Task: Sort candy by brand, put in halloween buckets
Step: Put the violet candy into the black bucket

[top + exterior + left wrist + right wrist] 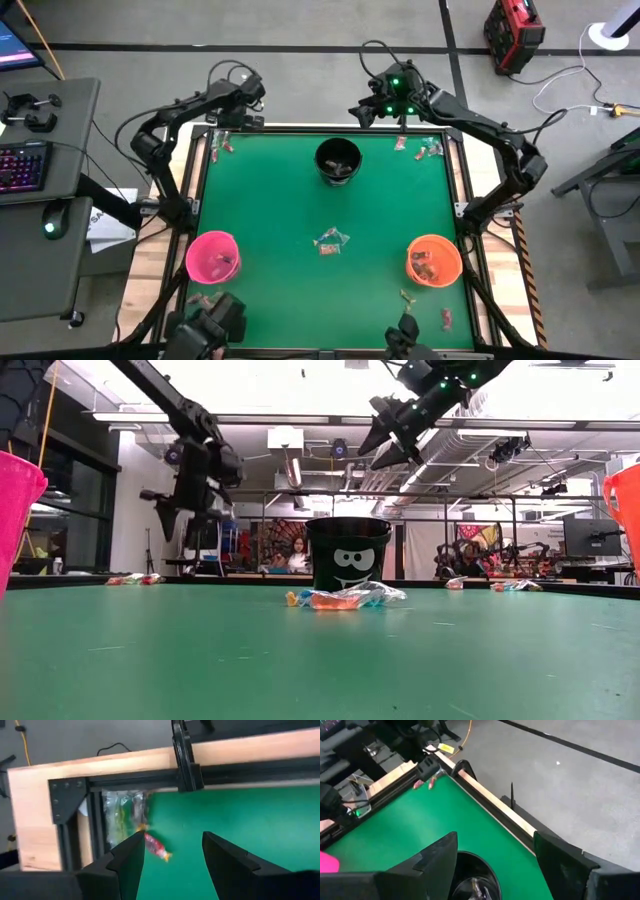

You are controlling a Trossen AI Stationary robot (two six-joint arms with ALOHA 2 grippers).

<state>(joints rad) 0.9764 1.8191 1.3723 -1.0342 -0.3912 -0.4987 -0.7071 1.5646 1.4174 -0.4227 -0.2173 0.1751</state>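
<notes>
Seen from above, we find the black bucket (338,160) at the mat's far middle, the pink bucket (212,256) near left and the orange bucket (434,260) near right, with candy (329,241) lying loose at centre and more tucked into the far corners; wrappers are too small to tell brands. From table height, we see the left gripper (186,518) hanging over the far left corner and the right gripper (388,434) high above the black bucket, both side buckets cut off by the edges. Through the left wrist, we see its fingers apart and empty over a red candy (157,847) beside blurred clear wrappers. Through the right wrist, fingers stand apart, the bucket's rim partly hidden between them.
</notes>
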